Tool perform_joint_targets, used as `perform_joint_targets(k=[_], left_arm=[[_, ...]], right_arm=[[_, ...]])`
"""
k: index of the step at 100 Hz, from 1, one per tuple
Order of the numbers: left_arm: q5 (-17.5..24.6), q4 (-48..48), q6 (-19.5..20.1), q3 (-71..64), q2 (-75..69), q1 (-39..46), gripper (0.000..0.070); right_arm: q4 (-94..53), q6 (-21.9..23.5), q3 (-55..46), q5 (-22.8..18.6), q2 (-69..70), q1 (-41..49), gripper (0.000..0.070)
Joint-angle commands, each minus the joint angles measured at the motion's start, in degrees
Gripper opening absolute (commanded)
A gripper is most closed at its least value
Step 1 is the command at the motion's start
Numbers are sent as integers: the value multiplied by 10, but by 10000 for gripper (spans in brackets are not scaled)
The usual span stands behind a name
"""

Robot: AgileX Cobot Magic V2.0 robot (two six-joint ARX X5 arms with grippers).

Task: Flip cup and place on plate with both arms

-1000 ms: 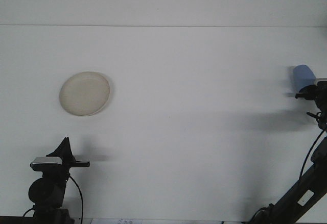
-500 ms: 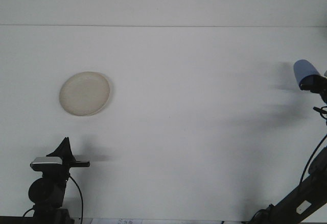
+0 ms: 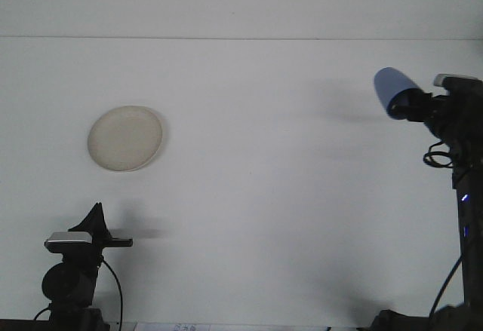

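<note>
Front view, right hand (image 3: 410, 105) pinching blue cup (image 3: 392, 90) aloft, plate (image 3: 124, 138) bare, left hand (image 3: 96, 218) grip unclear

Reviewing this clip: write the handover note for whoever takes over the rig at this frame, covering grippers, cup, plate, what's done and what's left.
Right gripper: shut on the blue cup, held in the air at the right side, tilted with its end pointing up-left.
Left gripper: low at the near left, holding nothing; finger state unclear.
Plate: on the table at the left, nothing on it.
Done: cup picked up.
Left: bring the cup across, probably pass it to the left arm, and set it on the plate.
</note>
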Motion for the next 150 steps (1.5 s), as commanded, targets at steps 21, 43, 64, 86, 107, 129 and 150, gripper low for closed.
perform_joint_targets(k=[21, 43, 64, 86, 107, 129, 150], left_arm=[[1, 7, 0, -11, -1, 1, 15], [1, 8, 0, -11, -1, 1, 15], [1, 8, 0, -11, 0, 1, 15], [1, 8, 0, -11, -1, 1, 15], [1, 8, 0, -11, -1, 1, 15], [1, 8, 0, -11, 0, 1, 15], [1, 8, 0, -11, 0, 1, 15]], right_arm=[[-275, -29, 11, 102, -58, 295, 0], [-370, -24, 11, 175, -1, 479, 0], [-423, -24, 11, 178, 80, 557, 0], [-433, -29, 11, 178, 138, 597, 0], [-434, -29, 11, 186, 149, 610, 0], [-429, -35, 11, 188, 149, 610, 102], [-413, -47, 12, 188, 148, 610, 405]])
